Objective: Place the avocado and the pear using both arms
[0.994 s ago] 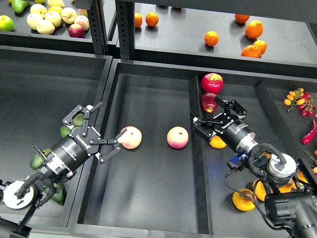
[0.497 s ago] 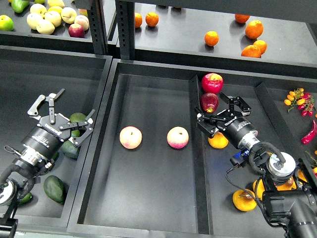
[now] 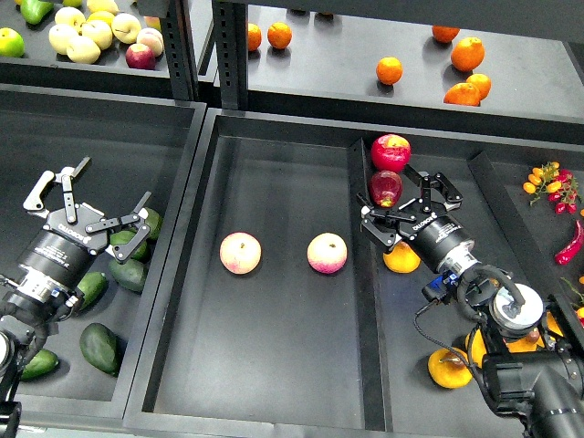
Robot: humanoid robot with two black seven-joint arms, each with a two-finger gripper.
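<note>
Several dark green avocados lie in the left bin [image 3: 173,173]; the darkest, elongated avocado [image 3: 99,347] lies near its front. My left gripper [image 3: 116,180] is open and empty above the avocados at the bin's right side [image 3: 130,272]. My right gripper [image 3: 397,203] is open and empty in the right bin, just above a yellow-orange fruit [image 3: 401,259] and next to a dark red apple [image 3: 385,187]. Another yellow-orange fruit [image 3: 449,368] with a dark patch at its stem lies nearer the front; it looks like the pear. My right arm hides more such fruit.
Two pink-and-cream apples [image 3: 241,253] [image 3: 327,253] lie in the middle tray [image 3: 274,365]. A red apple [image 3: 391,151] sits at the divider. Chillies [image 3: 570,242] lie far right. The back shelf holds oranges [image 3: 467,53] and pale apples [image 3: 87,36].
My left gripper has swung left from the pink-and-cream apple in the middle tray to above the avocado bin, still open. My right gripper has moved slightly up and right.
</note>
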